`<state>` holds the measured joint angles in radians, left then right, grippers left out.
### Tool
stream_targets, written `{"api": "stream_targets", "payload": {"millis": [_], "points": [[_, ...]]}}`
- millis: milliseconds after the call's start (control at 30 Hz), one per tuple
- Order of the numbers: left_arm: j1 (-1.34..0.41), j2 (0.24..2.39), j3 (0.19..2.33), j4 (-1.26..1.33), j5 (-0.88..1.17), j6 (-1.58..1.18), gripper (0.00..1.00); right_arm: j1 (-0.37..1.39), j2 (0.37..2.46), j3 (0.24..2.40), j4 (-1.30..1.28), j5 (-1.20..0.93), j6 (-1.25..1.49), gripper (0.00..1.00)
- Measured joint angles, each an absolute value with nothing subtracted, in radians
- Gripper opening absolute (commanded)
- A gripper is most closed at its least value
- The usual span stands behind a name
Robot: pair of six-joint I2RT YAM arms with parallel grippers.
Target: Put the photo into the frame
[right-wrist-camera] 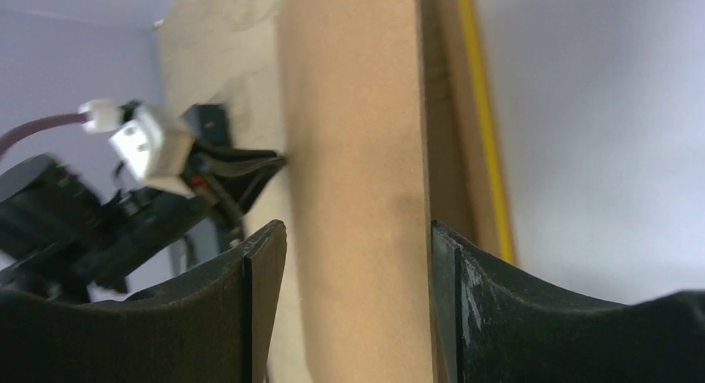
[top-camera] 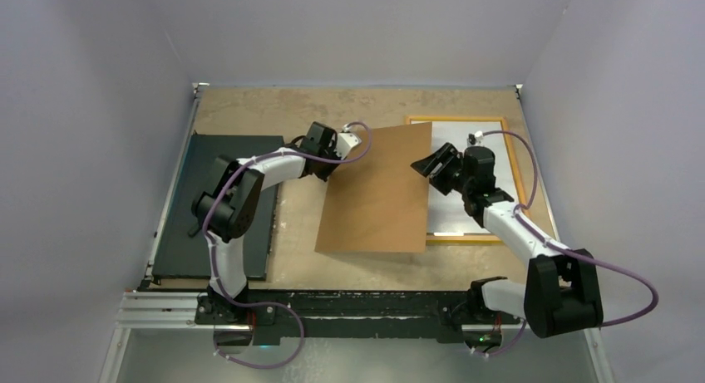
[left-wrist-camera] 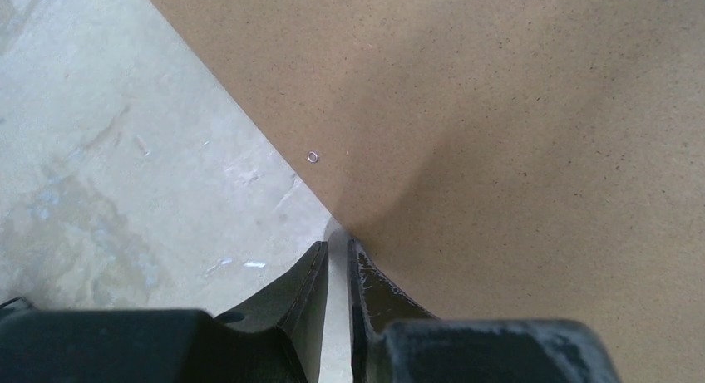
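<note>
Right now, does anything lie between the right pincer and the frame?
Yes: the brown backing board, gripped on its left edge by the left pincer, passes between the open fingers of the right pincer and covers the left side of the frame.

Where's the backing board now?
Top view: the brown backing board is mid-table, between the black board on the left and the frame on the right, overlapping the frame's left side, pinched on its left edge by the left fingers.

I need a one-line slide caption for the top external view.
Left gripper pinches the brown board by its left edge; right gripper, jaws open, straddles its right edge over the yellow frame.
</note>
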<state>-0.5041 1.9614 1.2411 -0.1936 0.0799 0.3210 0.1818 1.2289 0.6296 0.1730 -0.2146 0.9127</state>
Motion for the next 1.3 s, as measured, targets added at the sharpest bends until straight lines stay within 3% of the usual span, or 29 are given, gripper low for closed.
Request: {"api": "stream_targets", "payload": {"millis": [67, 233, 333, 367, 467, 567, 700, 867, 1033, 1300], "points": [[-0.504, 1.963, 1.246, -0.197, 0.095, 0.317, 0.15, 0.182, 1.222, 0.630, 0.221, -0.260, 0.918, 0.57], [-0.515, 1.967, 1.252, -0.200, 0.167, 0.306, 0.16, 0.196, 1.247, 0.630, 0.240, -0.342, 0.919, 0.26], [-0.513, 1.966, 1.253, -0.202, 0.169, 0.307, 0.26, 0.186, 1.261, 0.632, 0.209, -0.354, 0.906, 0.02], [-0.512, 1.966, 1.253, -0.203, 0.167, 0.310, 0.29, 0.185, 1.262, 0.635, 0.196, -0.356, 0.901, 0.00], [-0.496, 1.959, 1.257, -0.217, 0.168, 0.317, 0.40, 0.187, 1.263, 0.679, 0.167, -0.379, 0.918, 0.00], [-0.457, 1.922, 1.272, -0.310, 0.234, 0.332, 0.68, 0.203, 1.263, 0.752, 0.124, -0.381, 0.918, 0.00], [-0.376, 1.788, 1.359, -0.442, 0.355, 0.409, 0.85, 0.207, 1.263, 0.821, 0.056, -0.347, 0.941, 0.00], [-0.363, 1.438, 1.460, -0.573, 0.503, 0.592, 0.90, 0.207, 1.267, 0.912, 0.002, -0.284, 1.029, 0.00], [-0.620, 1.165, 1.350, -0.633, 0.500, 0.772, 0.91, 0.207, 1.269, 0.951, 0.046, -0.255, 1.161, 0.00], [-0.754, 1.088, 1.145, -0.687, 0.367, 0.899, 0.84, 0.207, 1.269, 0.960, 0.065, -0.262, 1.300, 0.00]]}}
